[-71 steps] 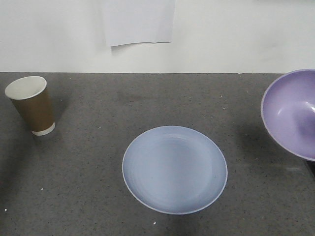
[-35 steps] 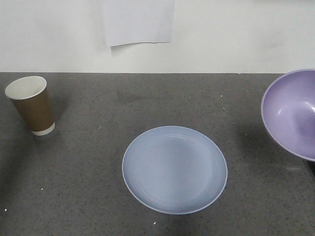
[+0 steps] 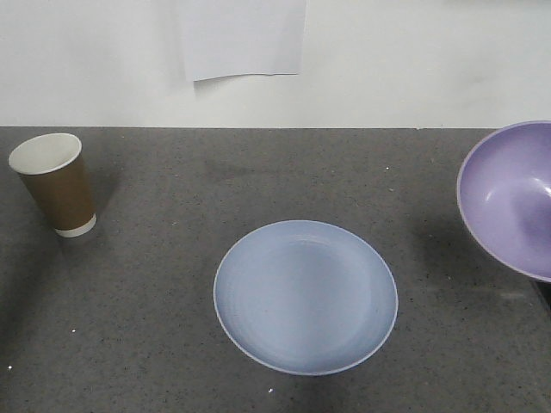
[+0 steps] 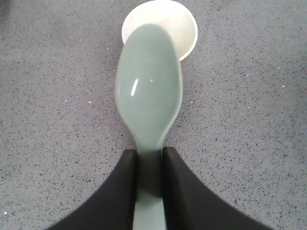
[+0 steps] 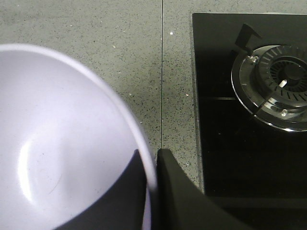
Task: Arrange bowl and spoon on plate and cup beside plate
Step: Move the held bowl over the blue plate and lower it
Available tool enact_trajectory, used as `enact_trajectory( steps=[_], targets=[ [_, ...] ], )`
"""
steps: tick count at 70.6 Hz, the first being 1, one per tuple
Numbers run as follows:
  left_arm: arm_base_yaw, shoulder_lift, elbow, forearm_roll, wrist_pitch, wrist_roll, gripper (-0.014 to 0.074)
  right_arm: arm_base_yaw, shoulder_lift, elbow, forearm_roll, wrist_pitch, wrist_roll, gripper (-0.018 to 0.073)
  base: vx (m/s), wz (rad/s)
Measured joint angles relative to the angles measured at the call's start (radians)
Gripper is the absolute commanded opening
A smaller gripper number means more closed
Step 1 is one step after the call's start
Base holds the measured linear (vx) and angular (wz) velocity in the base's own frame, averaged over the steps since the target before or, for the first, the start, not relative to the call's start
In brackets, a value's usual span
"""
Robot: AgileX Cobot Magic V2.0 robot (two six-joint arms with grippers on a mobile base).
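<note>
Grey speckled counter (image 3: 129, 327) meets a white wall (image 3: 430, 60), where a sheet of white paper (image 3: 245, 39) hangs above the scene. At centre, toward the front edge, the pale blue plate (image 3: 306, 297) lies flat. The brown paper cup (image 3: 56, 185) stands upright at the far left, its white mouth open, well apart from the plate. At the right edge of the front view the lavender bowl (image 3: 512, 198) is held tilted, its hollow turned toward the plate (the frame cuts off part of it).

The right gripper (image 5: 152, 187) pinches the bowl's rim, one black finger inside the hollow and the other outside, with the thin rim clamped between them. Below it, in the right wrist view, a straight seam (image 5: 162, 72) crosses the counter beside a black cooktop (image 5: 225, 158) with a round metal burner (image 5: 276, 86).

The left gripper (image 4: 149, 184) is closed on the flat handle of the mint-green spoon (image 4: 149, 96), its black fingers (image 4: 184, 191) pressing on either side. The spoon's oval scoop juts forward and, in the left wrist view, overlaps the near rim of the cup beneath it. Whether the scoop faces hollow side up cannot be told.
</note>
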Motion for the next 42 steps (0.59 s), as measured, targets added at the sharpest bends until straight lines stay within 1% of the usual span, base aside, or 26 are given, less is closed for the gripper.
enact_trajectory(
  steps=[14,21,27,36,42],
  targets=[
    [0.000,0.000,0.000,0.000,0.000,0.000,-0.0006,0.000,0.000,0.000,0.001,0.000,0.000,-0.0006,0.00,0.00],
    [0.000,0.000,0.000,0.000,0.000,0.000,-0.0006,0.000,0.001,0.000,0.024,0.000,-0.018,-0.0006,0.00,0.00],
    [0.000,0.000,0.000,0.000,0.000,0.000,-0.0006,0.000,0.015,0.000,0.069,0.000,-0.067,-0.0005,0.00,0.00],
    [0.000,0.000,0.000,0.000,0.000,0.000,-0.0006,0.000,0.069,0.000,0.179,0.000,-0.159,-0.0004,0.00,0.00],
    [0.000,0.000,0.000,0.000,0.000,0.000,-0.0006,0.000,0.122,0.000,0.249,0.000,-0.203,-0.0003,0.00,0.00]
  ],
)
